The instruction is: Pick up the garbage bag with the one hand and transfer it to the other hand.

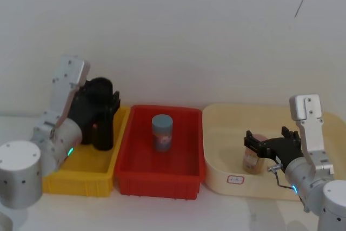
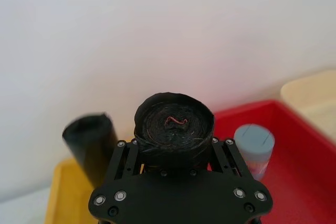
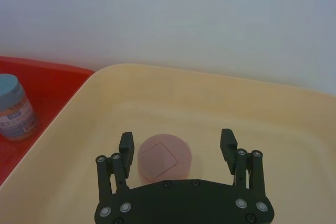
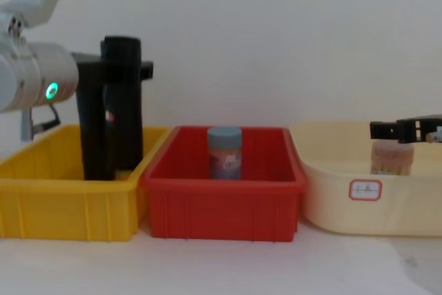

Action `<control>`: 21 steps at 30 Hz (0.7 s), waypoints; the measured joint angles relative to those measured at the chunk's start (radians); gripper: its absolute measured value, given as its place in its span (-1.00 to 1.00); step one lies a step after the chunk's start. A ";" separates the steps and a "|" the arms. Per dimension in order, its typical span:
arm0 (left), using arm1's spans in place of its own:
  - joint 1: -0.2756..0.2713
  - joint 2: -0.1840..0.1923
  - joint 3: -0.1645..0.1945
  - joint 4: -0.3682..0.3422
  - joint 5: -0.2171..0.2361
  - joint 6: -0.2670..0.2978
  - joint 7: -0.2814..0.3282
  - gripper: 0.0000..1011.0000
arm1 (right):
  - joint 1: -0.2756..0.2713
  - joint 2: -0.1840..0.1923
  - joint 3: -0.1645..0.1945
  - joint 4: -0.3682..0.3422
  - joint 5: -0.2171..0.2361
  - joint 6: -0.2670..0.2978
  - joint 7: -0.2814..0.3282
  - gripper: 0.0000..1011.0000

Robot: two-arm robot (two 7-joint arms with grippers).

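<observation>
The garbage bag (image 2: 173, 127), a matte black roll, is held upright just off the floor of the yellow bin (image 4: 65, 205), its lower end in view above the bin wall. The one hand, my green-ringed left gripper (image 2: 174, 149), is shut on the upper part of the garbage bag (image 4: 123, 101). From the head it is a black mass (image 1: 100, 114) over the bin. A second black roll (image 2: 90, 145) stands close beside it (image 4: 92, 126). The other hand, my blue-ringed right gripper (image 3: 177, 148), hangs open just above a pink-lidded jar (image 3: 164, 158) in the cream tub (image 1: 227, 128), far to the right.
A red bin (image 1: 140, 174) sits between the yellow bin and the cream tub and holds a blue-lidded jar (image 1: 162, 132). A white wall rises close behind the three containers. Bare white tabletop (image 4: 221, 267) runs along in front of them.
</observation>
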 joint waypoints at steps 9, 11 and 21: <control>-0.048 0.004 0.004 -0.032 0.015 0.037 -0.014 0.03 | 0.000 0.000 0.000 0.000 0.000 0.000 0.000 0.99; -0.058 0.006 0.006 -0.041 0.023 0.047 -0.013 0.03 | 0.000 0.000 0.000 0.000 0.000 0.000 0.000 0.99; -0.101 0.004 0.012 -0.031 0.027 0.050 -0.055 0.03 | 0.000 0.000 0.000 0.000 0.000 0.000 0.000 0.99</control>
